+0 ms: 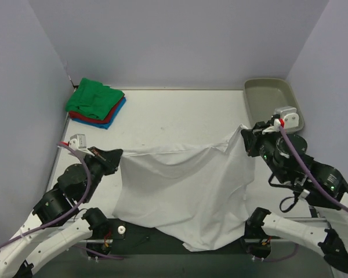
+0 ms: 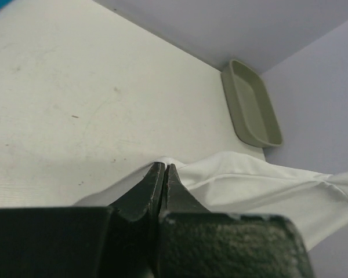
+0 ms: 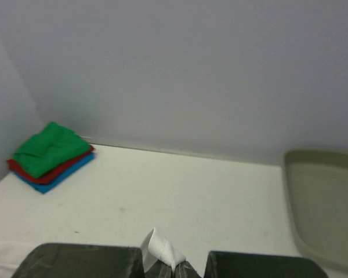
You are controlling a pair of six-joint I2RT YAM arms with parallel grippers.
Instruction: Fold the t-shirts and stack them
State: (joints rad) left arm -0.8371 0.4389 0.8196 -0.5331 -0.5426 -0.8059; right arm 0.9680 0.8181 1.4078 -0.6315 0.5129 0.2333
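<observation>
A large white t-shirt (image 1: 185, 188) hangs stretched between my two grippers above the near half of the table, its lower part drooping over the front edge. My left gripper (image 1: 119, 154) is shut on its left top corner; its dark fingers (image 2: 164, 174) pinch white cloth (image 2: 249, 185). My right gripper (image 1: 245, 134) is shut on the right top corner, with a small white tip (image 3: 160, 250) poking up between its jaws. A folded stack of green, red and blue t-shirts (image 1: 95, 103) lies at the back left (image 3: 49, 156).
A grey-beige tray (image 1: 272, 101) sits at the back right corner against the wall (image 2: 252, 107) (image 3: 325, 202). Pale walls close in the table on three sides. Bare white tabletop (image 1: 180, 119) lies between the stack and the tray.
</observation>
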